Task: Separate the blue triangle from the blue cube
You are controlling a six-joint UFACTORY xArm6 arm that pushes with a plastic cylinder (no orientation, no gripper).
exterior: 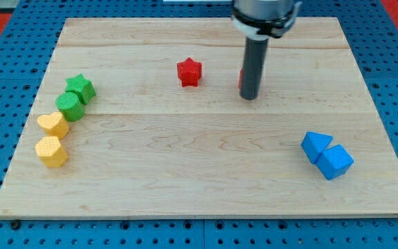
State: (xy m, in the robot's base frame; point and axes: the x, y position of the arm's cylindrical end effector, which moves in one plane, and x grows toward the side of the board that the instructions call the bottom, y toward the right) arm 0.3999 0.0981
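The blue triangle (pixel 315 146) lies at the board's lower right, touching the blue cube (pixel 336 161) just below and right of it. My tip (pixel 249 97) is at the end of the dark rod in the upper middle of the board, well above and left of both blue blocks. A red block (pixel 241 79) is mostly hidden behind the rod; only a sliver shows.
A red star (pixel 189 72) sits left of the rod. At the view's left stand a green star (pixel 81 88), a green round block (pixel 70 106), a yellow heart-like block (pixel 53 124) and a yellow block (pixel 52 151). The wooden board (pixel 199 200) lies on a blue pegboard.
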